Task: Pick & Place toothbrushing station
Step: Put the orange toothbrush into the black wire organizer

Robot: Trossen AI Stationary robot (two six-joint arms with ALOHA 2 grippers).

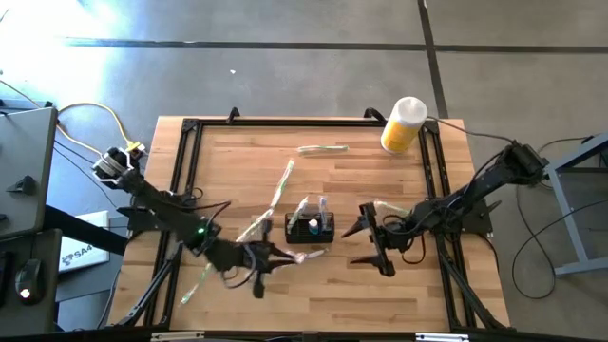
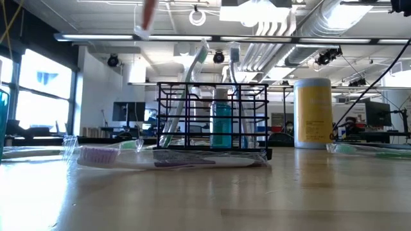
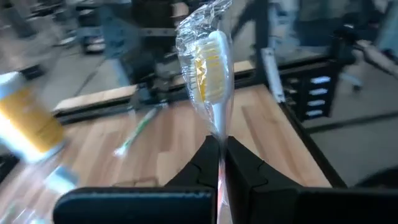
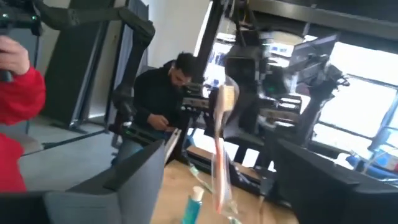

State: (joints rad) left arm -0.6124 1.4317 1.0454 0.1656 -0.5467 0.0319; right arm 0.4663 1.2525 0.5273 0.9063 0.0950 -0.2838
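- We look down on a light wooden butcher-block table [image 1: 237, 161] with a black metal frame along its edges.
- Near the middle we find the toothbrushing station [image 1: 310, 226], a small black wire box standing upright on the wood, with a white-capped blue bottle and toothbrushes standing in it.
- At the far right corner we see a yellow bottle with a white cap [image 1: 403, 124].
- A clear-wrapped toothbrush [image 1: 323, 148] lies flat near the far edge.
- Another wrapped toothbrush [image 2: 160, 158] lies flat just in front of the station.
- A further wrapped brush [image 1: 196, 283] lies toward the near left.
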